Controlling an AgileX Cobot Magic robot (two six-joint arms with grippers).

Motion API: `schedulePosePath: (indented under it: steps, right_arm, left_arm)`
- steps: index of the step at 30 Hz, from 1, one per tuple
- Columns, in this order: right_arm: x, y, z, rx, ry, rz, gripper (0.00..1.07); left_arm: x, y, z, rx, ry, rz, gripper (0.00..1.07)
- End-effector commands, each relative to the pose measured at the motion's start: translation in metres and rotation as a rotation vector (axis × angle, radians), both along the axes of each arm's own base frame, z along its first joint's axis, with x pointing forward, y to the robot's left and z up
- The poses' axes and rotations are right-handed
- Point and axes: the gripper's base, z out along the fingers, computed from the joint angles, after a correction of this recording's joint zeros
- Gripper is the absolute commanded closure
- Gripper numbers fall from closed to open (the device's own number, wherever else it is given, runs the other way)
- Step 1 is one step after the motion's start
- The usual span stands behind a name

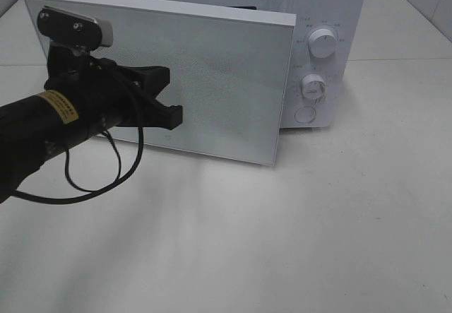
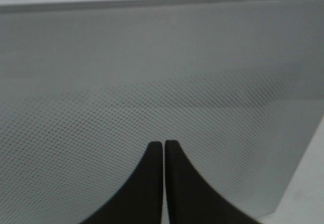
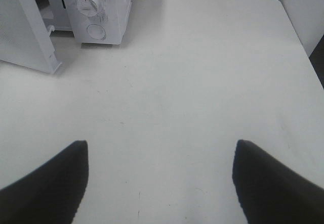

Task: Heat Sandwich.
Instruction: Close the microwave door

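The sandwich is out of view in every frame. A white microwave (image 1: 332, 16) stands at the back of the table, its dotted glass door (image 1: 219, 80) swung partly open toward the front left. My left gripper (image 1: 174, 116) is shut, its black tips right at the door's outer face; in the left wrist view the closed gripper (image 2: 163, 144) points at the door panel (image 2: 162, 72), with nothing between the fingers. My right gripper (image 3: 161, 145) is open above bare tabletop, to the right of the microwave (image 3: 104, 11). It holds nothing and is absent from the exterior view.
The microwave's control panel carries two dials (image 1: 323, 43) (image 1: 313, 87) and a round button (image 1: 305, 114). The door's free edge (image 3: 43, 57) juts out over the white table (image 1: 296, 228). A cable (image 1: 99, 179) loops under the left arm.
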Motion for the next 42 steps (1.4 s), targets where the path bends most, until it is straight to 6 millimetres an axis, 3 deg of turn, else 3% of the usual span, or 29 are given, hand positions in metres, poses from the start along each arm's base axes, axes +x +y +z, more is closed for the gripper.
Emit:
schedulePosePath:
  steps: [1,13,42]
  right_arm:
    - [-0.004,0.000,0.000,-0.009,-0.034,-0.003,0.31]
    - [-0.004,0.000,0.000,-0.008,-0.034,-0.004,0.31]
    - [-0.004,0.000,0.000,-0.008,-0.034,-0.004,0.31]
  left_arm:
    - [0.006,-0.015,0.006,-0.022,-0.009,-0.008,1.06]
    - [0.037,-0.068,0.013,-0.039,-0.004,-0.055,1.06]
    - [0.087,-0.113,0.018,-0.061,-0.006,-0.051,1.06]
